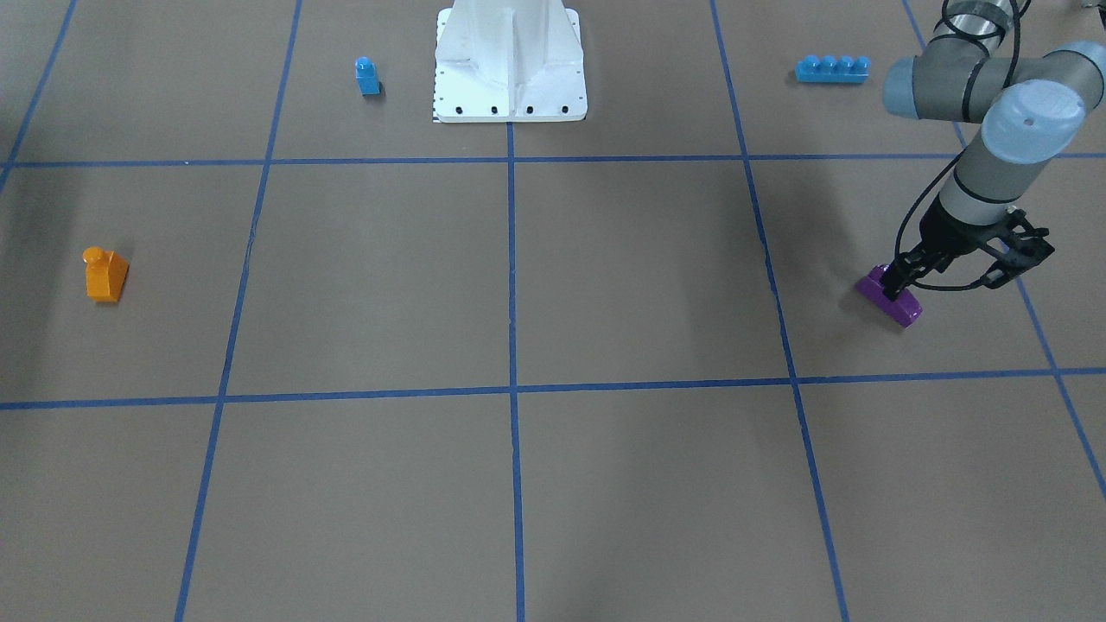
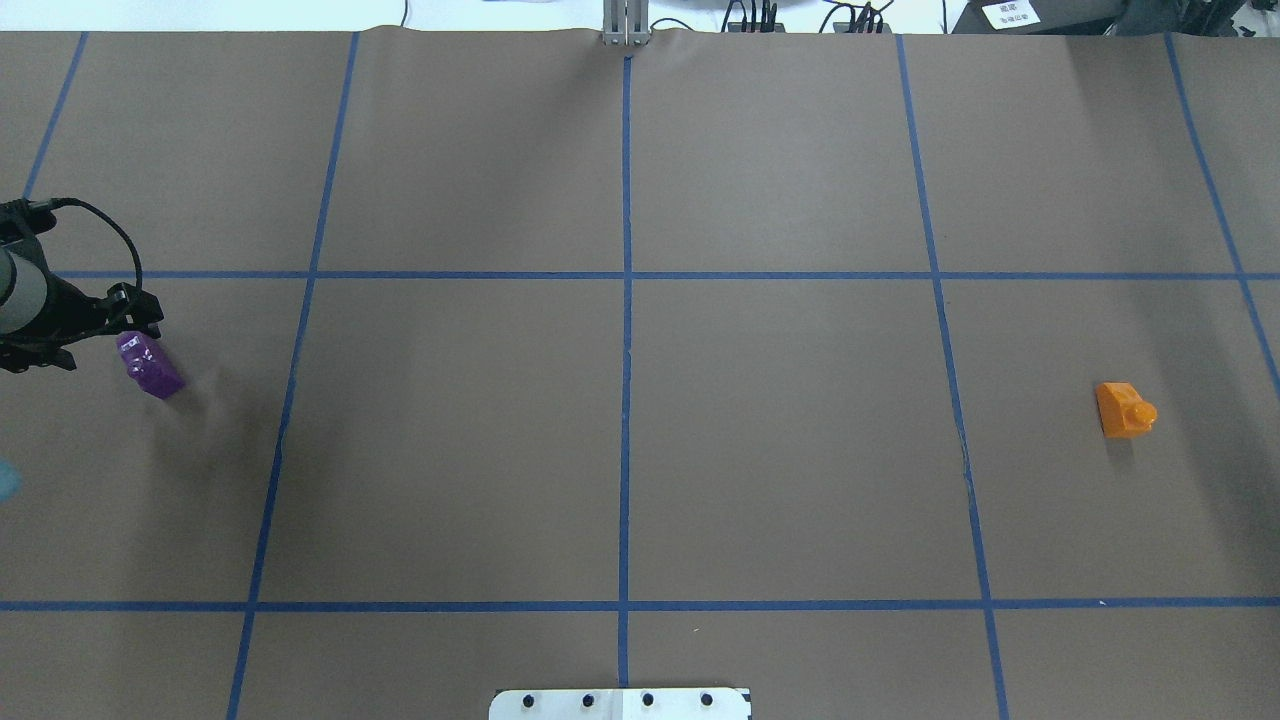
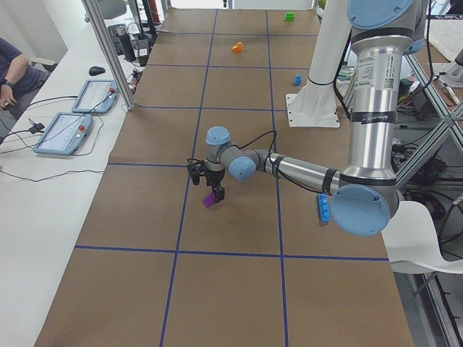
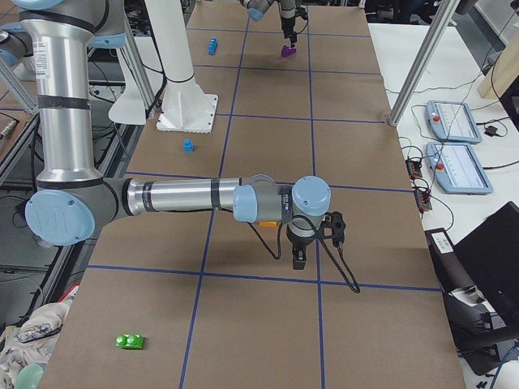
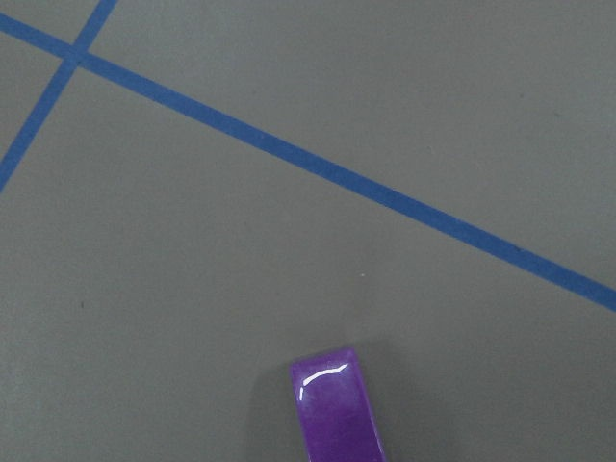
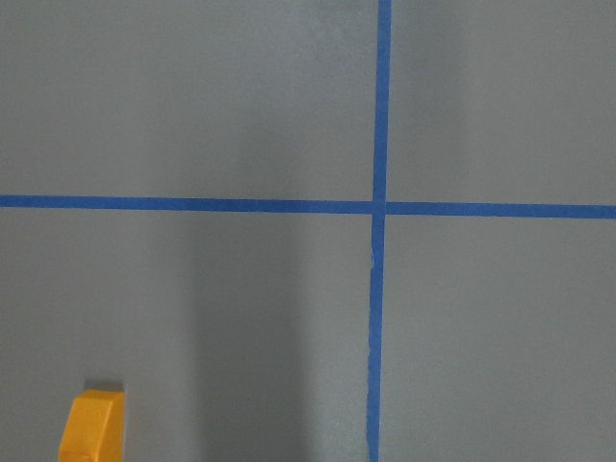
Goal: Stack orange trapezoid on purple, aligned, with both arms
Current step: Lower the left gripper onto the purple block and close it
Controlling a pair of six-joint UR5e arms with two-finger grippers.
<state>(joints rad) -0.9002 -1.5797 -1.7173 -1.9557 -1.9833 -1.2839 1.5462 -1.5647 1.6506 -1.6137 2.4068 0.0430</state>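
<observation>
The purple block [image 1: 899, 304] lies on the brown table at the robot's left end; it also shows in the overhead view [image 2: 155, 370], the exterior left view [image 3: 208, 200] and the left wrist view [image 5: 335, 409]. My left gripper [image 1: 899, 278] is tilted down over the block's stud end, its fingers wide open above it [image 2: 135, 318]. The orange trapezoid [image 1: 105, 276] stands alone at the robot's right end [image 2: 1122, 410] and shows at the lower left of the right wrist view [image 6: 91, 428]. My right gripper [image 4: 297, 258] hovers near it, seen only in the exterior right view; it is open.
A small blue single-stud block [image 1: 367, 76] stands beside the white robot base [image 1: 510, 86]. A long blue four-stud brick [image 1: 831, 69] lies near the left arm. A green block [image 4: 130, 341] lies at the table's right end. Tablets [image 4: 458, 162] sit on the side bench.
</observation>
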